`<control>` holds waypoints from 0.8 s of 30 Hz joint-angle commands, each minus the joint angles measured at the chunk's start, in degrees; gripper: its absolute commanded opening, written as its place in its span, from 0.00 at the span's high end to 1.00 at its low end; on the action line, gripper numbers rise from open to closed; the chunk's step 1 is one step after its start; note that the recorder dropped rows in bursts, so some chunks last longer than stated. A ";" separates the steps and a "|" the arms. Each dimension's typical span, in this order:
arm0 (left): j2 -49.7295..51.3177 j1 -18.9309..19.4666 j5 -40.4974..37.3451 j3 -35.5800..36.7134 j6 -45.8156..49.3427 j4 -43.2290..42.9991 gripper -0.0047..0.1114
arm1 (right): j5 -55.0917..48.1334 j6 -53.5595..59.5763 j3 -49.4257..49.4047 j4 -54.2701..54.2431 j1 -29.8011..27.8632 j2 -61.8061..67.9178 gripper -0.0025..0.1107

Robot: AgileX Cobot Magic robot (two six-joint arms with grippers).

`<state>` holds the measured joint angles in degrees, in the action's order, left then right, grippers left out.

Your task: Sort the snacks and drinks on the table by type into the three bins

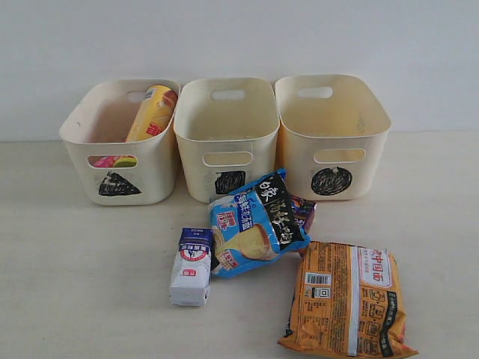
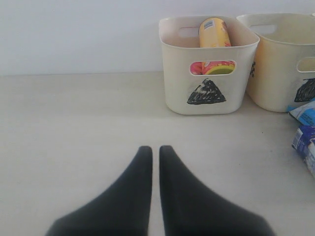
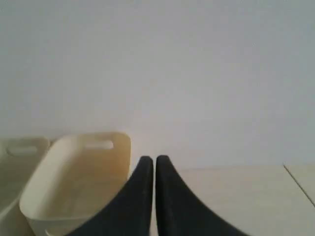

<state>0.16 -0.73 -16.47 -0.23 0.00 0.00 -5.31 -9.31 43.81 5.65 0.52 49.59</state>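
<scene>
- both tubes are already in the triangle bin [image 1: 112, 176]: the yellow-orange tube [image 1: 153, 112] leans upright inside and the pink tube [image 1: 105, 161] shows through the handle slot. the square bin [image 1: 196, 168] and the circle bin [image 1: 374, 157] look bare inside.
- still on the surface [image 1: 75, 284] are the carton [image 1: 192, 268], the blue bag [image 1: 251, 224] touching its side, a purple packet partly hidden behind the blue bag, and the orange bag [image 1: 348, 299] just beside the blue bag's lower corner.
- the left end effector [image 2: 155, 147] has its fingers together on nothing, well above bare surface and well apart from the goods. the right end effector [image 3: 150, 158] is likewise together and empty, raised near the circle bin.
- the likely step is a fresh pick. the carton suits the left arm: spread the fingers first, come down over its free side away from the blue bag, and clamp across the narrow faces so the bag is not dragged along.
- the bags are crinkly and may slip, so pinch an edge firmly.
- only the exterior view shows all four leftover items, and no arm appears in it. the left wrist view catches just slivers of the blue goods at its edge. the right wrist view shows mostly wall.
</scene>
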 commanded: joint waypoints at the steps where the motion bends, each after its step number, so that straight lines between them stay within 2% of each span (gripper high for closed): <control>1: -0.16 0.19 0.15 0.23 0.49 0.00 0.92 | -11.56 8.30 5.38 0.85 0.06 8.84 0.98; 3: -0.16 0.19 0.15 0.23 0.49 0.00 0.92 | -19.80 12.17 8.70 -0.74 0.06 13.46 0.98; 8: -0.16 0.19 0.15 0.23 0.49 0.00 0.92 | -40.80 25.99 16.80 -13.26 0.06 24.26 0.98; 11: -0.16 0.19 0.15 0.23 0.49 0.00 0.92 | -47.63 32.33 18.67 -21.09 0.06 28.72 0.98; 15: -0.16 0.19 0.15 0.23 0.49 0.00 0.92 | -51.95 38.38 18.79 -31.87 0.06 35.25 0.98; 19: -0.16 0.19 0.15 0.23 0.49 0.00 0.92 | -52.96 39.84 18.79 -38.18 -0.04 39.56 0.98; 24: -0.16 0.19 0.15 0.23 0.49 0.00 0.92 | -57.98 42.27 18.79 -46.70 -5.24 43.60 0.98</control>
<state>0.16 -0.73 -16.47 -0.23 0.00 0.00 -60.72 31.13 62.14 -37.49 -2.01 91.92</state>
